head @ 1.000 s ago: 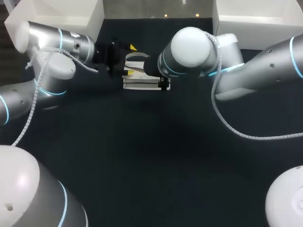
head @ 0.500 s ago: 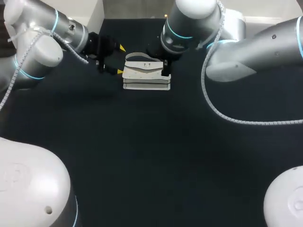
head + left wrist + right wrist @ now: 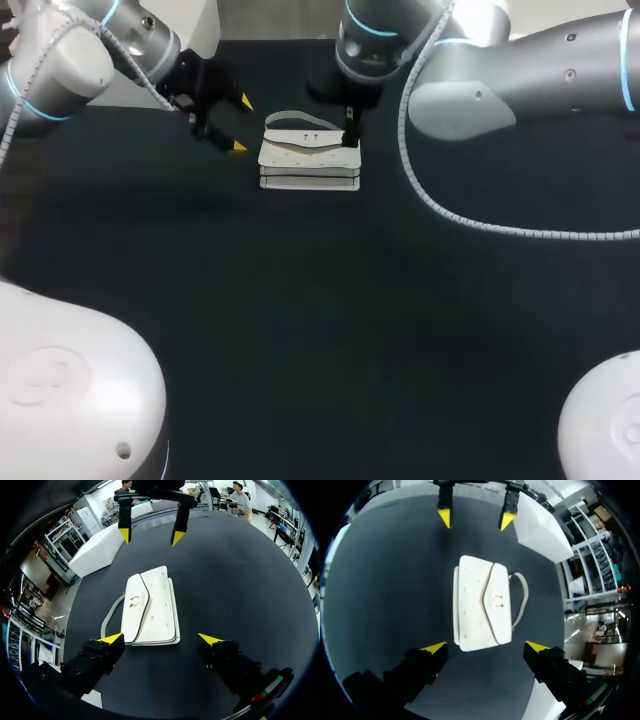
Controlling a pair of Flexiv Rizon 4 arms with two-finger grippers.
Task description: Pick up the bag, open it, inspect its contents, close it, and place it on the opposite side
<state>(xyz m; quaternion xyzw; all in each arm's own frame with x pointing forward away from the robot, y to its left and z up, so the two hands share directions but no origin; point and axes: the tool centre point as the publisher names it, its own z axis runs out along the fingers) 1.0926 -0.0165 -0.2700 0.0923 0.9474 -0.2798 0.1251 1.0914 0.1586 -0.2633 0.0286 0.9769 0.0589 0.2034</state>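
White bag [image 3: 310, 158] flat, flap closed. I backed left gripper [image 3: 240, 124] to its 9 o'clock, right gripper [image 3: 150, 536] to 1 o'clock. Both spread, empty. Looks released.

A white bag [image 3: 308, 160] lies flat on the dark table [image 3: 350, 320].

Left tool [image 3: 240, 124] upper left of frame, tips spread wide; right tool [image 3: 485, 647] top centre, likewise spread.

Even light falls from overhead. The dark surface [image 3: 330, 320] swallows it, the white handbag [image 3: 309, 160] shows bright with scant shadow, and soft glare marks the right arm [image 3: 470, 95].
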